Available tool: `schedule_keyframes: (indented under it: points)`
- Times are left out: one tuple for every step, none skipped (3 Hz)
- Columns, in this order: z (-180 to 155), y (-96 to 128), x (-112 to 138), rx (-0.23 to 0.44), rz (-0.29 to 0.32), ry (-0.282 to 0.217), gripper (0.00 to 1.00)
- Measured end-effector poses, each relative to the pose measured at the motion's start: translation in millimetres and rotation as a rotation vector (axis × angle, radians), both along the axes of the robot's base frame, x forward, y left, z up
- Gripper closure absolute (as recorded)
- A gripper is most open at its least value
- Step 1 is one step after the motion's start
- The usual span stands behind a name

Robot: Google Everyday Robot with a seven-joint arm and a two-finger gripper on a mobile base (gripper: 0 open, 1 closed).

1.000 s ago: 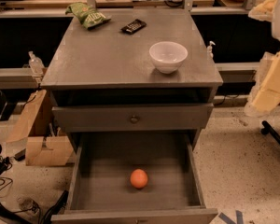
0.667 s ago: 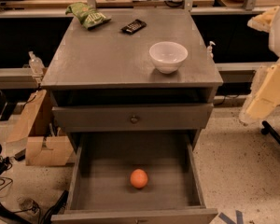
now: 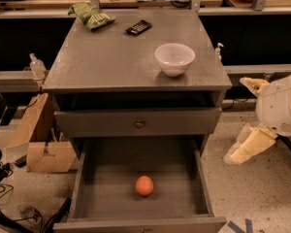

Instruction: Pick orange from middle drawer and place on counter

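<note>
The orange (image 3: 144,185) lies on the flat grey floor of the open middle drawer (image 3: 111,198), a little in front of its centre. The counter (image 3: 106,57) is the grey cabinet top above it. My gripper (image 3: 245,125) hangs with the white arm at the right of the cabinet, at about the height of the shut drawer front, well right of and above the orange. It holds nothing that I can see.
A white bowl (image 3: 174,58) stands at the counter's front right. A green snack bag (image 3: 91,14) and a black bar (image 3: 138,27) lie at its back. A shut drawer front with a knob (image 3: 139,124) sits above the open drawer. Cardboard boxes (image 3: 39,140) stand at the left.
The arm with my gripper has moved down at the right side of the cabinet. The orange, drawer and bowl have not moved.
</note>
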State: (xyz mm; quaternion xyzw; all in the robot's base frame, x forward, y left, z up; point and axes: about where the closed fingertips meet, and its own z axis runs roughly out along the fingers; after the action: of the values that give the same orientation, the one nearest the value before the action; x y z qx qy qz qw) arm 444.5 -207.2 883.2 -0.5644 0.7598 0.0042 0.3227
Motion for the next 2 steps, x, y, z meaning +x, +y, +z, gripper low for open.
schedule_keyframes:
  points:
    - [-44, 6, 21, 0.096, -0.003, -0.058, 0.00]
    - [-92, 11, 46, 0.133, -0.009, -0.104, 0.00]
